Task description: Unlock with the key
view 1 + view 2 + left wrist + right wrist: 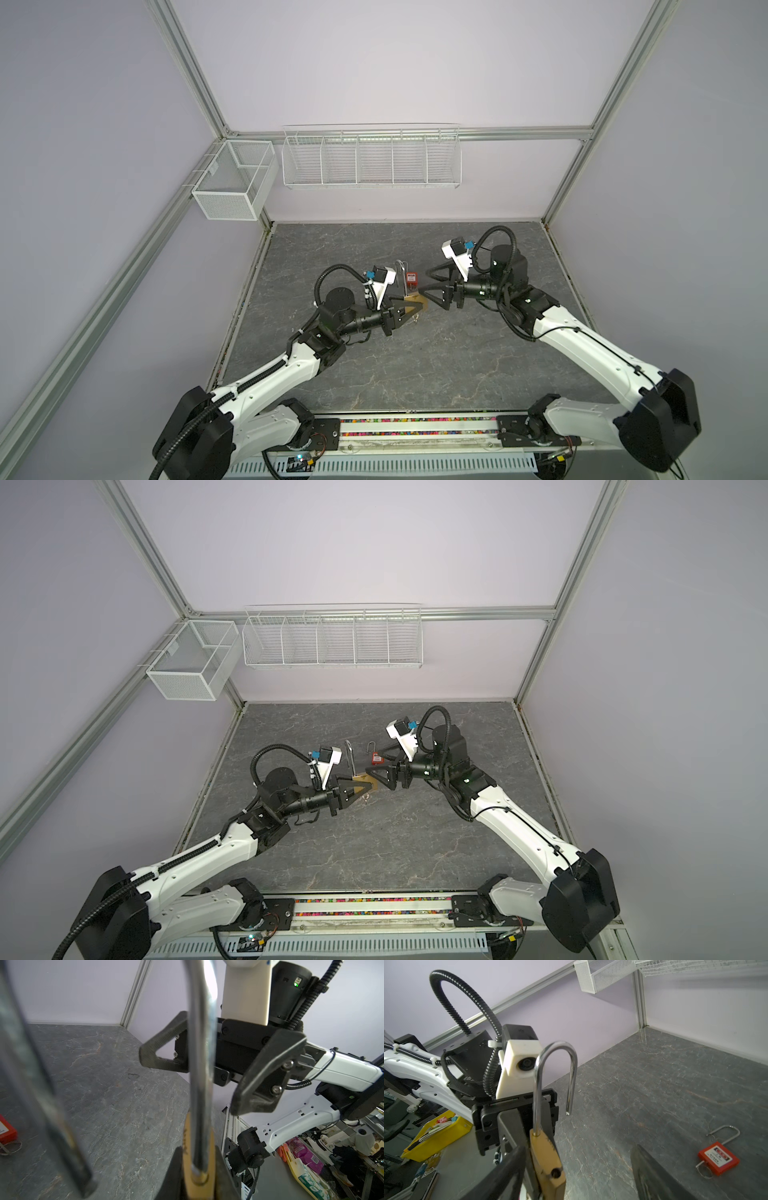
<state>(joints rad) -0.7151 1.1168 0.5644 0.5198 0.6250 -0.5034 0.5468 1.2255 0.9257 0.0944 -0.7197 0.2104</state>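
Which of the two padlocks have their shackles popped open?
Both. The brass padlock is held by the left gripper: its shackle's free end hangs clear of the body. The red padlock lies on the table, shackle also open.

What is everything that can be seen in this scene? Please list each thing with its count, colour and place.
brass padlock: 1, gold-coloured with a silver shackle swung open, held upright above the middle of the table
red padlock: 1, red with a white label, lying flat on the table just beyond the brass one
table: 1, dark grey marbled, under both arms
mesh basket: 1, white, hung on the left wall
wire rack: 1, white, several compartments, on the back wall
left gripper: 1, black, shut on the brass padlock's body
right gripper: 1, black, open, close to the brass padlock
arms: 2, white and black, reaching in from the near edge
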